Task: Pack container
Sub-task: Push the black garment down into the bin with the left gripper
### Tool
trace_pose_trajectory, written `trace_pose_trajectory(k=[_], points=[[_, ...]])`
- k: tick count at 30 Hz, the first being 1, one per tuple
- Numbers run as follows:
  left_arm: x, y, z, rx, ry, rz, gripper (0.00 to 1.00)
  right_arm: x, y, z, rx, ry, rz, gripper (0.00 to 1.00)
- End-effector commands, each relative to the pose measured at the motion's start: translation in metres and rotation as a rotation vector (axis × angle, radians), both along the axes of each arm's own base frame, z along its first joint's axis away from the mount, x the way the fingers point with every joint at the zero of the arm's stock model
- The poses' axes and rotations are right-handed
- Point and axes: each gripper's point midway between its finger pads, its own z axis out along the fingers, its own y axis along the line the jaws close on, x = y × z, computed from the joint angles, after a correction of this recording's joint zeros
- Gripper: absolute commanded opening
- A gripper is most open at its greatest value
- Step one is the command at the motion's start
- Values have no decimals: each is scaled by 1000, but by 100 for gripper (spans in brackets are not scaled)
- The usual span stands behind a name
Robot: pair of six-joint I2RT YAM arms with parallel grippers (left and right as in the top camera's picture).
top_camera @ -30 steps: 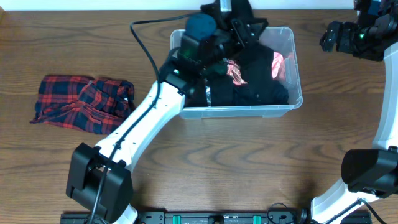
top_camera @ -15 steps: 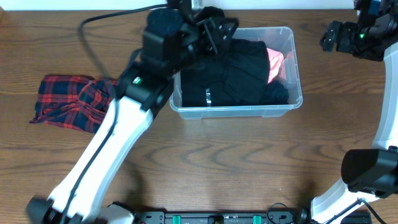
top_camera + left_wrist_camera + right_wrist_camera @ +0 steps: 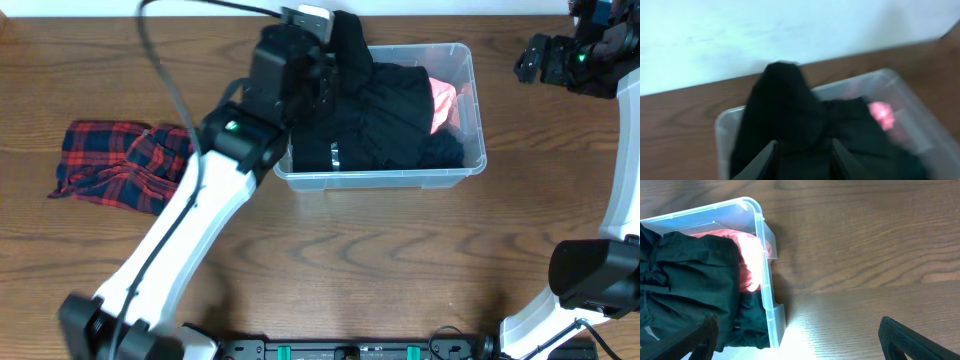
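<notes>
The clear container (image 3: 400, 178) stands at the back middle of the table, filled with dark clothes and a pink cloth (image 3: 443, 101). My left gripper (image 3: 333, 66) is above its back left corner, part open and empty in front of a black garment (image 3: 351, 48) that rises over the back rim and still trails into the bin. In the left wrist view the garment (image 3: 785, 105) fills the gap between the fingers (image 3: 805, 161), above the container (image 3: 721, 131). My right gripper (image 3: 527, 62) is open and empty to the right of the bin. Its wrist view (image 3: 807, 345) shows the container's corner (image 3: 762, 255).
A red and dark plaid cloth (image 3: 130, 165) lies crumpled on the table left of the container. A black cable (image 3: 165, 70) loops over the back left of the table. A white wall (image 3: 790, 30) runs behind the table's back edge.
My left gripper has come down a little and moved left. The right arm has not moved.
</notes>
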Motion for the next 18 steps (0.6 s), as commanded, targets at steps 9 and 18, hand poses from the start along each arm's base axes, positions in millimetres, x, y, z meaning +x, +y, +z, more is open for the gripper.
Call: trace_pose_trajectory(k=[9, 18], points=[[52, -3, -78, 264, -9, 7, 36, 0, 0, 0, -11, 0, 17, 99], [54, -4, -143, 336, 123, -8, 38, 0, 0, 0, -11, 0, 17, 99]])
